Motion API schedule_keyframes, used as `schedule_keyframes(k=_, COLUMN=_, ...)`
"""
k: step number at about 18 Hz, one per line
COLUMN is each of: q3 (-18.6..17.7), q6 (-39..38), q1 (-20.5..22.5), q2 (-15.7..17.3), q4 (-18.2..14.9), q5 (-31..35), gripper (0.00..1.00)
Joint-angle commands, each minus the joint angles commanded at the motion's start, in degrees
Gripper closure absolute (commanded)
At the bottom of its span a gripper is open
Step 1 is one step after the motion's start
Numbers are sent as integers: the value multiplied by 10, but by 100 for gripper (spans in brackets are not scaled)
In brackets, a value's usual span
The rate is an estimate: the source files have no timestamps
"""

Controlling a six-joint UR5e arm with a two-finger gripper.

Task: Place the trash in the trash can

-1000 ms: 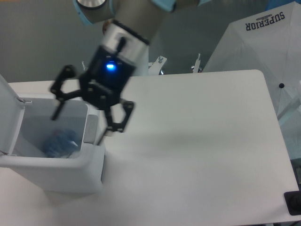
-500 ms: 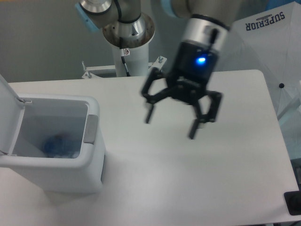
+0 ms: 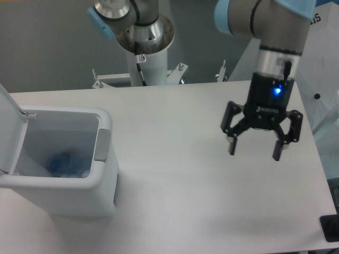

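The white trash can (image 3: 103, 182) stands at the table's left with its flip lid up and a grey tab (image 3: 102, 145) on its right rim. Inside it, low on the left, lies the trash (image 3: 64, 163), a bluish crumpled shape; I cannot make out separate items. My gripper (image 3: 255, 150) hangs over the right part of the table, far from the can. It points down, its black fingers spread, open and empty. A blue light glows on its body.
The arm's base column (image 3: 144, 58) rises behind the table's far edge. A white umbrella-like cover (image 3: 323, 58) stands at the right, beyond the table. A small black object (image 3: 331, 228) sits at the lower right corner.
The open gripper has swung from above the trash can across the table to the right side. The trash lies in the can throughout.
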Motion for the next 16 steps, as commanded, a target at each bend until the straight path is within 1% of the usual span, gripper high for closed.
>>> schedule_keyframes(k=2, q3=-5, q6=34, q1=0, q2=-14, q4=-7, q5=38, gripper=0)
schedule_keyframes(k=5, q3=3, q6=132, q1=1, q2=-28, q4=-67, q5=83, gripper=0)
schedule_keyframes(k=6, q3=3, q6=160, q1=1, q2=-29, q4=-76, q5=97, gripper=0)
schedule_keyframes(k=8, q3=2, q6=206, q1=2, q2=-31, q4=-86, q5=120, gripper=0)
schedule_keyframes(k=10, q3=1, q6=230, q1=3, q2=-32, q4=-91, q5=126, gripper=0)
schedule_keyframes(k=16, q3=-2, q6=239, q1=2, q2=-33, q4=-93, q5=143, gripper=0)
